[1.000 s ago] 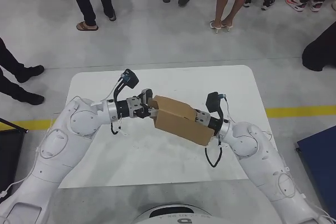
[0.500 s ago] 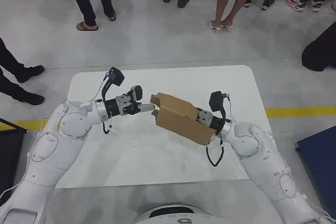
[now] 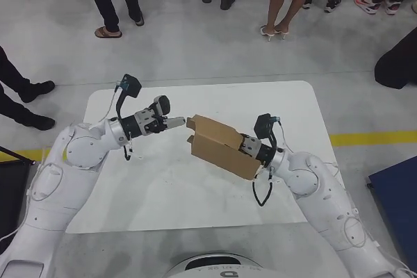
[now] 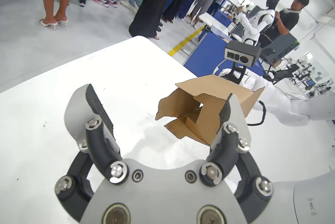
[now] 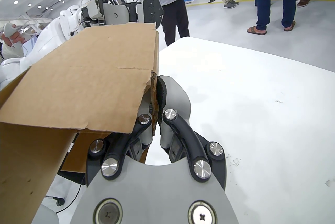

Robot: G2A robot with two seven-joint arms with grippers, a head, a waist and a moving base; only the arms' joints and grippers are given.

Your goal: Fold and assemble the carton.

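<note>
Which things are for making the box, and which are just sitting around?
For the job:
- carton, one end not yet closed
- right gripper, shut on the carton's edge
- left gripper, open, by the carton's open end

Just around:
- white table underneath
- yellow floor line
- blue panel beside the table

A white table (image 3: 194, 198) with rounded corners stands on a pale grey floor (image 3: 194, 48), its top marked with a few small dark scuffs (image 5: 233, 161). A yellow line (image 3: 379, 137) runs across the floor on either side of the table. A blue panel (image 3: 410, 201) sits at the top view's right edge and a dark frame (image 3: 3, 187) at its left edge
</note>
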